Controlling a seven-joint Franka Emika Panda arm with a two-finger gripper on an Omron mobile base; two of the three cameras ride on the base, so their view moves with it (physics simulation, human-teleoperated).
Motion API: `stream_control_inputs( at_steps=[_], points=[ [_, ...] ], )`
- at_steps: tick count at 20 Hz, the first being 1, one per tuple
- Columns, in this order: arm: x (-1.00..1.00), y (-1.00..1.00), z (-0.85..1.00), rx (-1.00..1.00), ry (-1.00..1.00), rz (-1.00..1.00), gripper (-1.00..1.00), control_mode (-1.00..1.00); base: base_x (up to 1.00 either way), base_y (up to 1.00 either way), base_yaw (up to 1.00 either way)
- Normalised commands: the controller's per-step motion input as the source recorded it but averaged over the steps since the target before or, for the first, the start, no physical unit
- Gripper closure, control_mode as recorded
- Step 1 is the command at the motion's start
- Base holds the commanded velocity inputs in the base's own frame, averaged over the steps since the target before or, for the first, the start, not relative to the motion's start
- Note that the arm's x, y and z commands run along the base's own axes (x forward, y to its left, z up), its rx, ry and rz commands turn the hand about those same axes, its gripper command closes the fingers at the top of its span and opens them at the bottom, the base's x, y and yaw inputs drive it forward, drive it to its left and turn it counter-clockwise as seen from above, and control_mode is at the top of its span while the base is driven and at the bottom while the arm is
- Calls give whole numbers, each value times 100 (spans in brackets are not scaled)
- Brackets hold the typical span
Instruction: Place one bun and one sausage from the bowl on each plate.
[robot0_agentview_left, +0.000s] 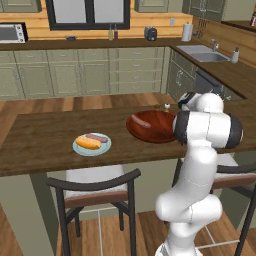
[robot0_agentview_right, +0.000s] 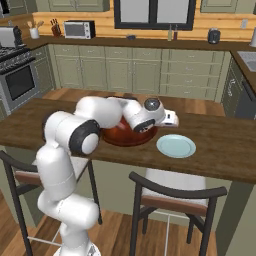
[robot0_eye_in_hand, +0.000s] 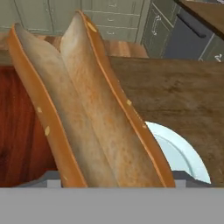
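A long split bun (robot0_eye_in_hand: 87, 109) stands right in front of the hand camera, and my gripper (robot0_agentview_right: 168, 120) is shut on it; the fingertips are hidden behind the bread. The hand hovers between the reddish-brown wooden bowl (robot0_agentview_right: 125, 138) and an empty pale blue plate (robot0_agentview_right: 176, 146) to the right of it. The bowl (robot0_agentview_left: 150, 128) holds one sausage (robot0_agentview_left: 142, 123). Further left on the counter, a second blue plate (robot0_agentview_left: 80, 148) carries a bun (robot0_agentview_left: 88, 143) and a sausage (robot0_agentview_left: 97, 137). In the hand view the empty plate (robot0_eye_in_hand: 179, 151) lies below and right of the held bun.
Everything stands on a dark wooden island counter (robot0_agentview_left: 45, 140). Two chairs (robot0_agentview_left: 95, 187) (robot0_agentview_right: 177, 197) are tucked under its near edge. A sink (robot0_agentview_left: 207, 55) lies on the far counter to the right.
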Motion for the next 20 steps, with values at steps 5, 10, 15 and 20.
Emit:
stream_control_inputs(
  at_steps=[5,10,15,20],
  points=[
    [-100,-55,53,0,34,-8,100,-100,0,0,0],
    [-47,-27,-31,0,49,0,100,-100,0,0,0],
    [23,-54,-47,9,11,5,100,-100,0,0,0],
    [44,-57,-45,15,0,16,100,-100,0,0,0]
  ],
)
